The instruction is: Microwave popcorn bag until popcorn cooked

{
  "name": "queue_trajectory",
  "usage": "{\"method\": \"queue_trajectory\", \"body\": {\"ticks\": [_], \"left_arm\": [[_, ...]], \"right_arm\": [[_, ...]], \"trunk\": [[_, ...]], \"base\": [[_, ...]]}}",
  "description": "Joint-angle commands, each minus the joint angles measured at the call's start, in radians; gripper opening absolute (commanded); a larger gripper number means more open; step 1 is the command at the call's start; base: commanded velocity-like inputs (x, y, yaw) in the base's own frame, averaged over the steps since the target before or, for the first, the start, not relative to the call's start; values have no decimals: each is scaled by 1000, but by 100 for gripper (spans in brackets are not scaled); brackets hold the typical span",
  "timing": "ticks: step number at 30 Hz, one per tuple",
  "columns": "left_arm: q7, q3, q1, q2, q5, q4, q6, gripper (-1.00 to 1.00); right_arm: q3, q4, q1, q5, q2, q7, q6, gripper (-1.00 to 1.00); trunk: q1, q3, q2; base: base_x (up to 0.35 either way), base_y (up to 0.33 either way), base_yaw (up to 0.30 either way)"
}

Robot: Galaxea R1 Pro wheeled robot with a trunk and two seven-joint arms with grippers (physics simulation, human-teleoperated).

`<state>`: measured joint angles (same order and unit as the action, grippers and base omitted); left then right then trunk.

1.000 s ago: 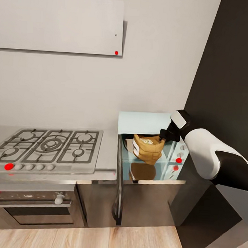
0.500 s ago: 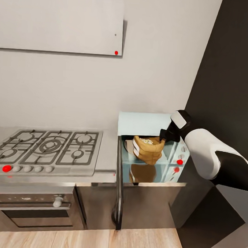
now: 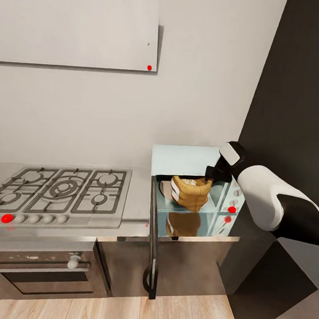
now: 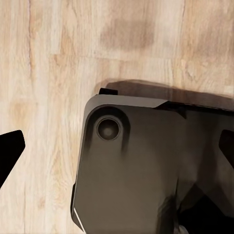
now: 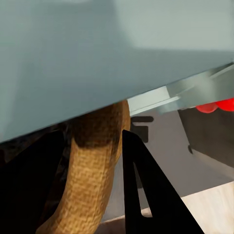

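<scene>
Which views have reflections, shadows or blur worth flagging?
Head view: popcorn bag mirrored in the glossy surface below it; wall cabinet casts an edge shadow. Left wrist view: soft dark shadow patch on the wood floor. Right wrist view: close bag rim slightly soft.

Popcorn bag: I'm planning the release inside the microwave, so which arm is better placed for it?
Right. Its tool is at the rolled rim of the popcorn bag, which is inside the open microwave. The left tool points down at the wood floor, away from the microwave.
</scene>
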<state>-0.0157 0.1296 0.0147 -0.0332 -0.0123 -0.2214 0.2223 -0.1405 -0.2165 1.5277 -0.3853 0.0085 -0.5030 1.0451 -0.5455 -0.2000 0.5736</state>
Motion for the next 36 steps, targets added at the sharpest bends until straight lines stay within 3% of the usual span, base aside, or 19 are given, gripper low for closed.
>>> {"method": "queue_trajectory", "body": {"ticks": [1, 2, 18, 36], "left_arm": [[-1, 3, 1, 0, -1, 0, 3, 100], [-1, 3, 1, 0, -1, 0, 3, 100], [-2, 4, 1, 0, -1, 0, 3, 100], [-3, 4, -1, -4, -1, 0, 3, 100]], "right_arm": [[-8, -1, 0, -3, 1, -9, 2, -100], [-8, -1, 0, -3, 1, -9, 2, 100], [-9, -1, 0, -3, 4, -8, 2, 100], [-11, -1, 1, -4, 11, -8, 2, 100]], "trunk": [[0, -2, 1], [0, -2, 1], [0, -2, 1], [0, -2, 1]], "base": [[0, 0, 0], [0, 0, 0], [-1, 0, 0], [-105, 0, 0]]}}
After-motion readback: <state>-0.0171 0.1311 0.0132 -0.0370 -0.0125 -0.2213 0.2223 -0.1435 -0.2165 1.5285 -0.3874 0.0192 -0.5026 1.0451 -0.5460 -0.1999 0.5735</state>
